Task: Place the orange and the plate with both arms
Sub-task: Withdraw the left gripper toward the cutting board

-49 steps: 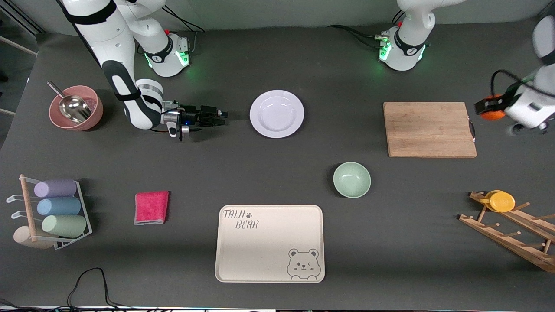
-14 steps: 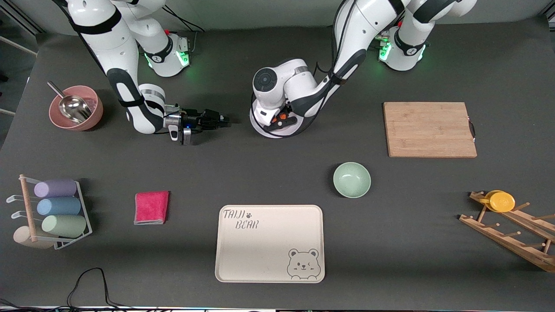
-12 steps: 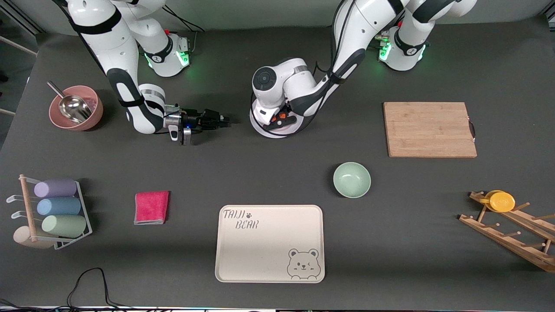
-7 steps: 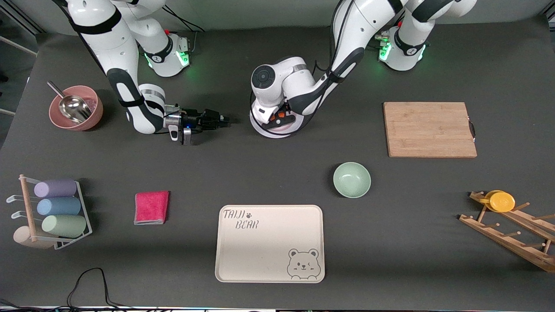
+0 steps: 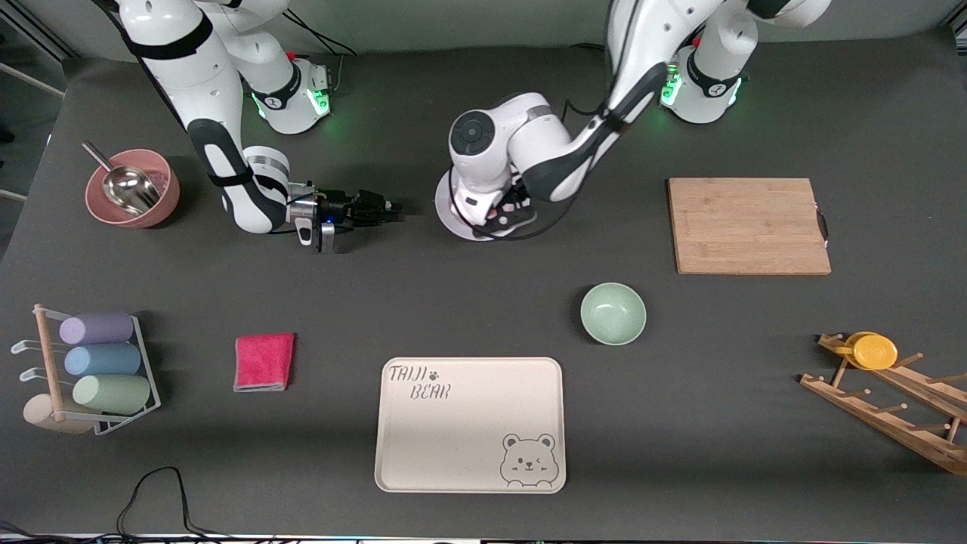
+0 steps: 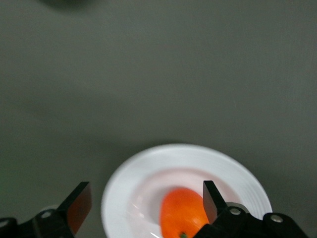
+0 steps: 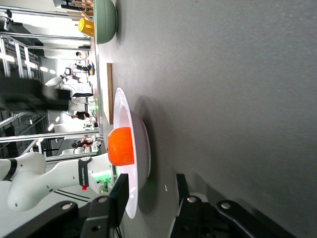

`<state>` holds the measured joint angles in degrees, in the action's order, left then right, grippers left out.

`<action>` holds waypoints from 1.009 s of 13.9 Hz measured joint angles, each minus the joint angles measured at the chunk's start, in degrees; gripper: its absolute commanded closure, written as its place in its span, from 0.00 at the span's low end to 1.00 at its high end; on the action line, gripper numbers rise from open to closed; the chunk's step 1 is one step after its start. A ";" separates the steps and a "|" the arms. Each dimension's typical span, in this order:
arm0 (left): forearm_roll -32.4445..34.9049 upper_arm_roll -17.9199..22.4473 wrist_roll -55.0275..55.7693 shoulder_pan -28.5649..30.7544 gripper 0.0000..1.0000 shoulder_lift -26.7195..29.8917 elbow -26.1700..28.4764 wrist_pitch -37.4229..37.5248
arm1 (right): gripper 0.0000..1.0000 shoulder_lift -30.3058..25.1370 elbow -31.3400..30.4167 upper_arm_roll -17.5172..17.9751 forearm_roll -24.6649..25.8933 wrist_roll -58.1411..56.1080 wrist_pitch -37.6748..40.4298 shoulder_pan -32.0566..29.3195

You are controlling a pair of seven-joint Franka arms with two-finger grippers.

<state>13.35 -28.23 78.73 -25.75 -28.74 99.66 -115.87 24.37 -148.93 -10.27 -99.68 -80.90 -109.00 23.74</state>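
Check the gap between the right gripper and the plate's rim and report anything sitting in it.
Nothing visible stands in it. The right gripper waits low, open, beside the round white plate at its rim toward the right arm's end, only bare dark table between them. The small orange fruit rests on the plate; the left gripper hangs open over it.

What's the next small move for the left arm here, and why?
Probably lift the left claw straight up and clear. The small round orange fruit already sits on the round white plate, with the claw's fingers spread wide and apart from it. The right claw waits low beside the plate's rim, fingers apart, likely to take the plate once the left arm is out of the way.
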 measured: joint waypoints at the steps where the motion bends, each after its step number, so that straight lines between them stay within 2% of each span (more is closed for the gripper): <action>1: -0.18 0.01 -1.84 2.69 0.00 3.24 -0.17 3.19 | 0.54 0.01 0.04 0.44 -1.11 -0.21 0.03 0.24; 4: -0.89 0.24 -10.42 12.88 0.01 12.47 -0.33 10.57 | 0.54 0.08 0.75 1.07 -6.12 -0.40 0.05 3.68; 7: -3.11 0.72 -25.65 25.94 0.01 18.18 -0.22 15.09 | 0.54 1.03 2.45 1.19 -10.82 -0.40 0.02 8.25; 11: -7.73 1.18 -47.95 43.92 0.01 22.58 -0.16 16.90 | 0.54 3.12 4.63 1.21 -15.46 -0.68 -0.05 12.63; 14: -8.63 1.17 -57.50 52.34 0.00 23.83 -0.16 17.18 | 0.54 4.94 5.69 1.17 -15.96 -2.00 -0.07 13.20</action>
<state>4.71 -27.06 21.23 26.59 -4.91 99.49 -98.69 29.31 -143.25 -9.10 -115.63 -82.91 -109.07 36.93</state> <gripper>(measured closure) 0.004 0.542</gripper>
